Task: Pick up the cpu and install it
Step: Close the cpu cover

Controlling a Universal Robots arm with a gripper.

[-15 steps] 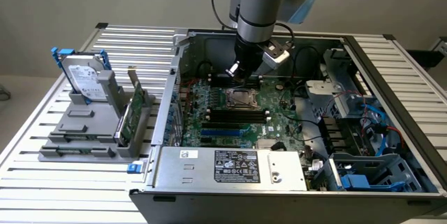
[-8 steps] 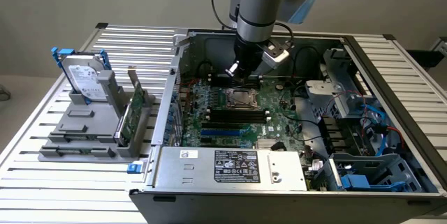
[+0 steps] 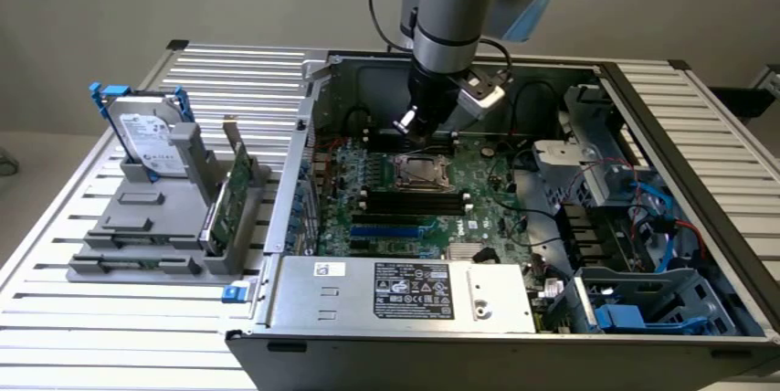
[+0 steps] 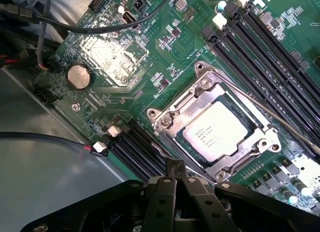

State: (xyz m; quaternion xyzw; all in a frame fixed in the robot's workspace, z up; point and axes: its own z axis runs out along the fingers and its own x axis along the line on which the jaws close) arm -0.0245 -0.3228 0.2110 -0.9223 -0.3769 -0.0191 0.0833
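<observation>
**Exterior view:** Your arm (image 3: 454, 7) reached down into the open computer case (image 3: 307, 135), which lay on a slatted table (image 3: 73, 336). Its gripper (image 3: 412, 124) hung over the green motherboard (image 3: 488, 199), near the far edge of the square socket frame (image 3: 422, 187). The power supply (image 3: 403, 290) filled the left part of the near end of the case. Well apart, on the exterior view's left, the silver hard drive (image 3: 149, 142) stood upright in a grey holder (image 3: 146, 227), with a green card (image 3: 232, 199) on edge beside it.

**Wrist view:** Your gripper's two black fingers (image 4: 169, 172) were pressed together with nothing between them. The tips stopped just beside one edge of the socket frame, and whether they touched it could not be told. The cpu (image 4: 217, 132) lay flat inside that frame, its silvery printed top facing up and metal rim all around it. A thin metal lever (image 4: 280, 117) ran along one side of the frame. Rows of black memory slots (image 4: 270, 56) flanked the socket on two sides. A round coin battery (image 4: 79, 76) sat well away across the board, and a black cable (image 4: 115, 27) curved above it.
</observation>
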